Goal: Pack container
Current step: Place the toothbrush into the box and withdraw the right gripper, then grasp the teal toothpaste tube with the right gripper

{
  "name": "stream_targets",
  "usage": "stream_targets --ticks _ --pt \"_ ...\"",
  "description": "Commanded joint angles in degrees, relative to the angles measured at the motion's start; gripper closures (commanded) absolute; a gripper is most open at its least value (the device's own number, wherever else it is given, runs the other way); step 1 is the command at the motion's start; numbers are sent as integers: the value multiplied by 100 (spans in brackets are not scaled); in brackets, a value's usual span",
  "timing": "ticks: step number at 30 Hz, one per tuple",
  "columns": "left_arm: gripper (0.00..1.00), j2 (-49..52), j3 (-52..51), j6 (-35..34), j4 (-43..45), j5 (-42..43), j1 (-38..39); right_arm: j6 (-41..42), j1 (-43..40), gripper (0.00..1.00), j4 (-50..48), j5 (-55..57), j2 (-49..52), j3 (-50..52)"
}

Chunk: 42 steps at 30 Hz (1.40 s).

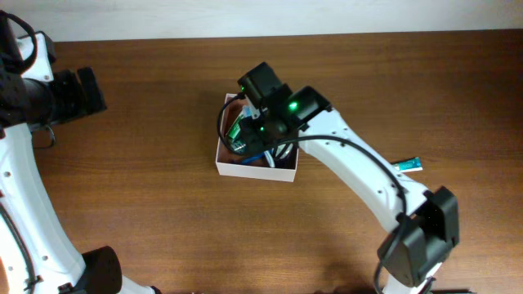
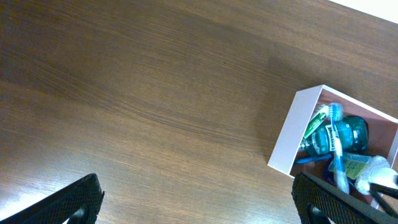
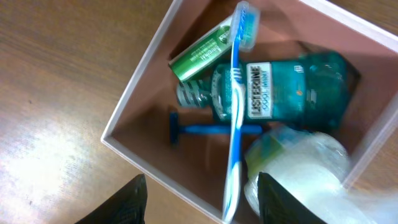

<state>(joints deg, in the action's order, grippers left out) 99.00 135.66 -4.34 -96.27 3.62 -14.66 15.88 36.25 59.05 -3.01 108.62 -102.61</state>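
A brown wood-grain table fills nearly every view, with a pale strip of wall along the top edge of the overhead picture. The container sits near the middle of the overhead frame, square and low-walled, white outside and pinkish-brown inside. The right arm rises from its base at the lower right and stretches diagonally up and left, its wrist hanging directly over the container with a green light glowing on it. The right gripper is half open, its two dark fingers at the bottom of the wrist view on either side of the container's near wall, clamping nothing. Between them runs the handle end of a blue-and-white toothbrush, which lies across a teal mouthwash bottle, touching neither finger. Beside the bottle's neck rests a green tube, below it a small blue-handled item, and toward the lower right a crinkled white packet. The left arm runs up the left edge of the overhead frame and bends right at the upper left, well apart from the container. The left gripper is spread wide and empty, over bare wood, with the container at the right of its view. A small teal packet lies on the table just right of the right arm.
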Motion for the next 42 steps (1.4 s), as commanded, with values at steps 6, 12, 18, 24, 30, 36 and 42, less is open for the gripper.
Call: stream_targets --ticks 6,12,18,24,30,36,42 --pt "1 2 57 -74 -2 -2 -24 -81 -212 47 798 723 -1305 -573" --pt "1 2 57 -74 -2 -2 -24 466 -1620 42 1464 1034 -1298 -437" --pt "1 2 57 -74 -2 -2 -26 752 -3088 34 1473 372 -758 197" --pt "1 2 57 -74 -2 -2 -26 1158 -4030 35 1379 61 -26 955" --pt "1 2 57 -74 -2 -2 -24 1467 -4564 43 1043 31 466 1539" --pt "1 2 57 -74 -2 -2 -24 1473 -4717 43 402 -61 621 2028" --pt "1 2 57 -74 -2 -2 -24 1801 -4715 51 -44 -153 621 2717"
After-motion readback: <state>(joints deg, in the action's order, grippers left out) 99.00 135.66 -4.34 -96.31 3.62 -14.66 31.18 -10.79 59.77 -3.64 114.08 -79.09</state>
